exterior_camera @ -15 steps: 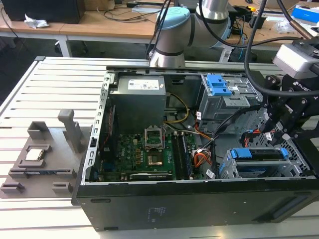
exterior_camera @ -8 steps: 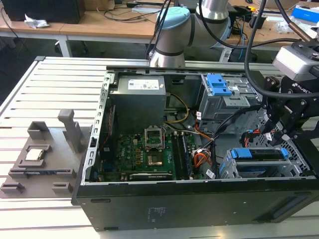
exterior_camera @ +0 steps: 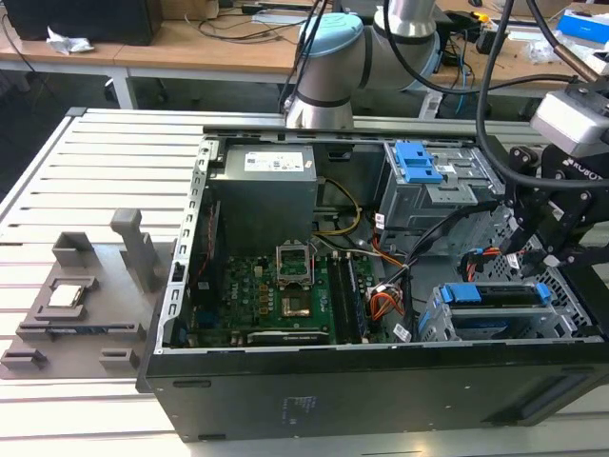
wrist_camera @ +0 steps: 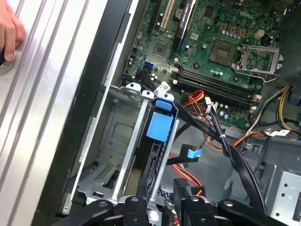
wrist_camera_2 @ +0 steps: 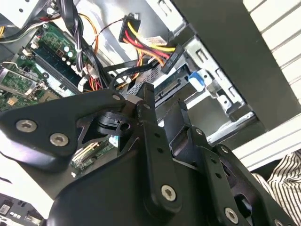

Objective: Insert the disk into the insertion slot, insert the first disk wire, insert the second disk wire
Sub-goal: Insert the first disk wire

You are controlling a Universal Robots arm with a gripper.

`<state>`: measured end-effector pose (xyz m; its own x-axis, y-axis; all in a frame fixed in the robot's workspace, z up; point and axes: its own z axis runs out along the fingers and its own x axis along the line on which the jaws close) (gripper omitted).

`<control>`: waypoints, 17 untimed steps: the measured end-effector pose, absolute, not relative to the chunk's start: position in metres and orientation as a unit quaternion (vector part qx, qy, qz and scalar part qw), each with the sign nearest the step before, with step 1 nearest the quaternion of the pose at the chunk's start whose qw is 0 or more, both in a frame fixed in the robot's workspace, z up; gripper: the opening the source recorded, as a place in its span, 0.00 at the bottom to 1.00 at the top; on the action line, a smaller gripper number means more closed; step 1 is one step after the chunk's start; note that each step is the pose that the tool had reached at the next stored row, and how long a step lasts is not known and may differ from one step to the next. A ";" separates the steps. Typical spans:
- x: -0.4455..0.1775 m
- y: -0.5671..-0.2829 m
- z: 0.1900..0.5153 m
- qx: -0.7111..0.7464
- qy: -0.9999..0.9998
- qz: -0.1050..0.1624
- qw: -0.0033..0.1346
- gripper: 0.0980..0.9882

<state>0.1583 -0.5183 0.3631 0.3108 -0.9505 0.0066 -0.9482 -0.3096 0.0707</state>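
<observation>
Exterior view — disk (exterior_camera: 507, 297) in slot (exterior_camera: 436, 326), pincer (exterior_camera: 540, 257) above

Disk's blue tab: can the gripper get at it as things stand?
Probably yes. The gripper hangs just over the disk with the case side open, and the blue tab faces it uncovered. A bundle of black cables runs close beside and could brush the gripper.

A green motherboard (exterior_camera: 247, 295) lies inside the black case (exterior_camera: 381, 390), beside a grey power supply (exterior_camera: 264, 200); a grey fixture (exterior_camera: 76, 295) rests on the slatted table (exterior_camera: 57, 190).
</observation>
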 end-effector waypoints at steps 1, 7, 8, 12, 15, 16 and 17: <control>0.161 -0.515 0.363 0.809 -0.587 -0.018 0.031 0.30; 0.169 -0.498 0.361 0.810 -0.585 -0.010 0.042 0.30; 0.171 -0.498 0.361 0.810 -0.585 -0.007 0.046 0.30; 0.174 -0.497 0.357 0.826 -0.561 -0.003 0.049 0.30; 0.175 -0.497 0.353 0.827 -0.559 -0.002 0.051 0.30; 0.175 -0.497 0.353 0.827 -0.559 -0.001 0.053 0.30; 0.175 -0.497 0.353 0.827 -0.559 0.001 0.055 0.30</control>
